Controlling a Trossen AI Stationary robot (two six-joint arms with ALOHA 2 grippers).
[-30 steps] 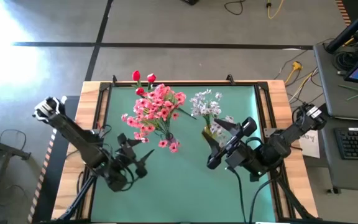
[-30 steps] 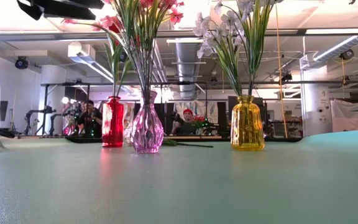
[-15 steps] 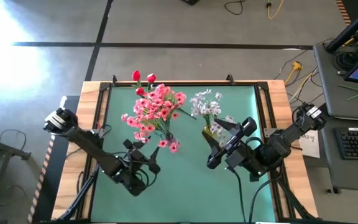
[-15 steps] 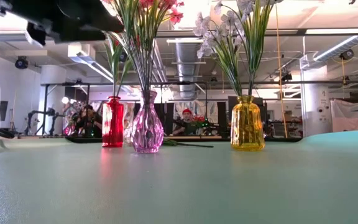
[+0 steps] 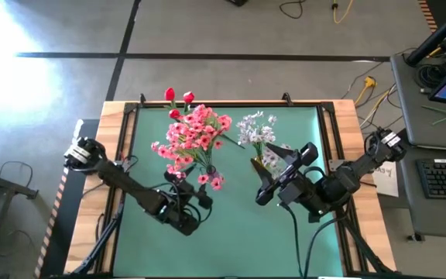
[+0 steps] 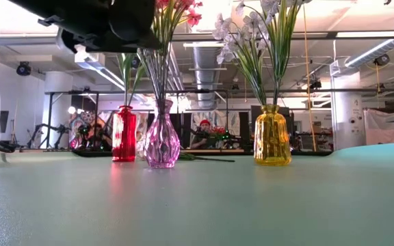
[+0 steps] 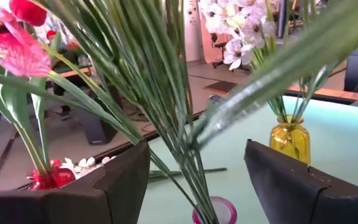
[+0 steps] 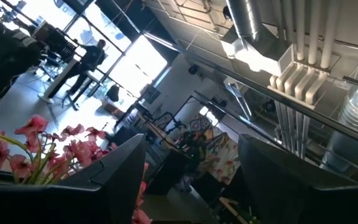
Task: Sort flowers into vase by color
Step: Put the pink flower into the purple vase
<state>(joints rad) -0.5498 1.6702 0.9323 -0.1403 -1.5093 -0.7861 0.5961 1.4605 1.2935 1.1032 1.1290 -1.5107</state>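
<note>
From my seat, no legible writing anywhere. Left gripper (image 5: 194,203) sits lower centre, fingers wide, just below the pink flowers (image 5: 193,136) — upper centre. White flowers (image 5: 256,127) beside them; right gripper (image 5: 273,177) open at centre-right, empty.

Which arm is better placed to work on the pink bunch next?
Left, probably. The left gripper is open right beside the pink flowers, with their stems between its fingers in its wrist view. The right gripper sits by the white flowers.
</note>
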